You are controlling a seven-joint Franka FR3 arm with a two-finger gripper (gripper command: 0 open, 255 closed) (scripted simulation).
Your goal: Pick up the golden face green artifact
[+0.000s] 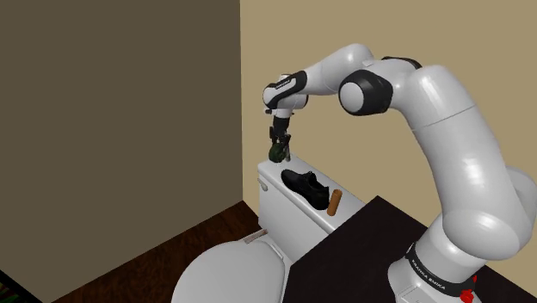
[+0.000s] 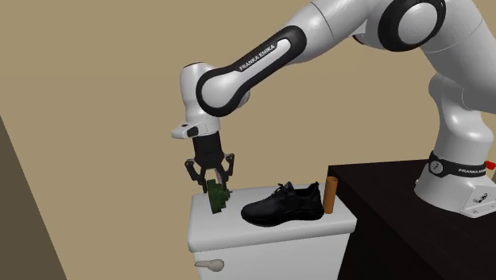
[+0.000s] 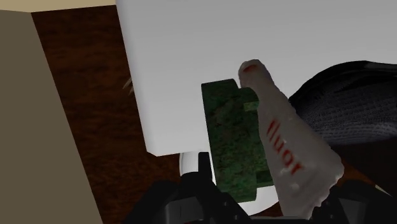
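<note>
Green and mottled, the figure (image 2: 216, 197) hangs tilted, pinched between the gripper's (image 2: 215, 183) 2 black fingers over the tank lid's (image 2: 238, 227) end farthest from the shoe (image 2: 282, 207), likely so a lift avoids the shoe.

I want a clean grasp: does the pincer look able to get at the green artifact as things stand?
Probably yes: the pincer is right over the green artifact on the tank lid, and the black shoe lies clear of it. A white tube close beside it might get caught too.
</note>
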